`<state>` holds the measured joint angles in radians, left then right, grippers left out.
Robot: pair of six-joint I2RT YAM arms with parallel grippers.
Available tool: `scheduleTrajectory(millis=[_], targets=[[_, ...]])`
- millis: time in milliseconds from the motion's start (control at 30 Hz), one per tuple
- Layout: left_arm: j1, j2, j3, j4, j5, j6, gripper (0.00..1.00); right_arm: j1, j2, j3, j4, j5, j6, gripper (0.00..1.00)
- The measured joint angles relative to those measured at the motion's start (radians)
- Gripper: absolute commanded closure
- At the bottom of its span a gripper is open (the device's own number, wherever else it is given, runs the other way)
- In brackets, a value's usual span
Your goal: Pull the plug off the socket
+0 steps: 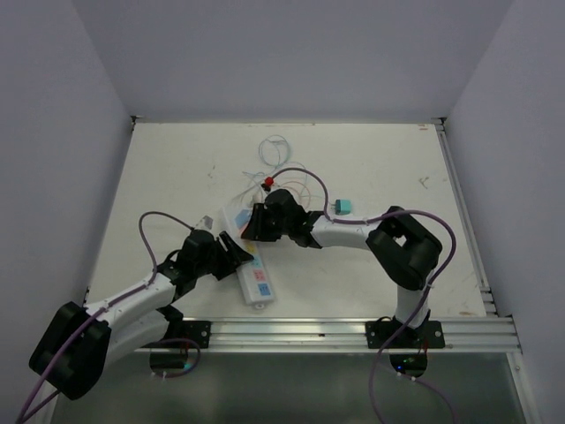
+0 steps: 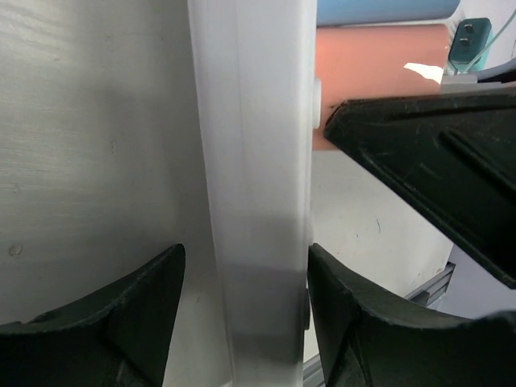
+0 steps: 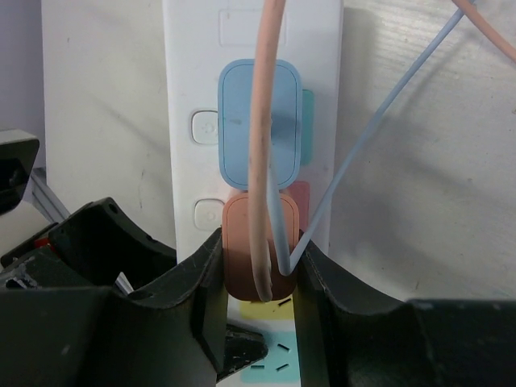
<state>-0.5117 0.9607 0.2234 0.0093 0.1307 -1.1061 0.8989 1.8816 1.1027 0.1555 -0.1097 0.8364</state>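
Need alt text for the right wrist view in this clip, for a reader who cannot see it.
The right pincer clamps a rounded orange plug seated in the long white power strip, one finger on each side. A rounded blue plug sits in the next outlet, and a thin orange cord and a pale blue cord trail away.

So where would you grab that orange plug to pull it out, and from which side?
By the orange plug's two long flat sides, coming straight down onto the power strip, its cable passing between the fingers. Those sides are parallel and free; the blue plug crowds one end. The right gripper holds those sides, but at a steep slant.
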Motion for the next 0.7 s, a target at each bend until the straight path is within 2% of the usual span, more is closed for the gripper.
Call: scheduleTrajectory(millis=[167,200,233,267,333,700], targets=[[0.000,0.055,0.028,0.029,0.000,0.000,0.58,0.011,0.000,-0.008,0.014,-0.014,0.001,1.00],[0.000,0.062,0.031,0.035,0.000,0.000,0.70,0.014,0.000,-0.009,0.017,-0.014,0.001,1.00],[0.000,0.066,0.032,0.035,0.000,-0.009,0.76,0.016,0.000,-0.010,0.018,-0.013,0.001,1.00],[0.003,0.066,0.033,0.041,0.000,-0.020,0.89,0.014,-0.004,-0.011,0.018,-0.012,0.003,1.00],[0.005,0.068,0.034,0.045,0.000,-0.019,1.00,0.010,-0.006,-0.013,0.021,-0.013,0.004,1.00],[-0.007,-0.042,-0.051,0.058,0.000,-0.098,1.00,0.025,-0.033,-0.074,0.072,-0.018,0.012,1.00]])
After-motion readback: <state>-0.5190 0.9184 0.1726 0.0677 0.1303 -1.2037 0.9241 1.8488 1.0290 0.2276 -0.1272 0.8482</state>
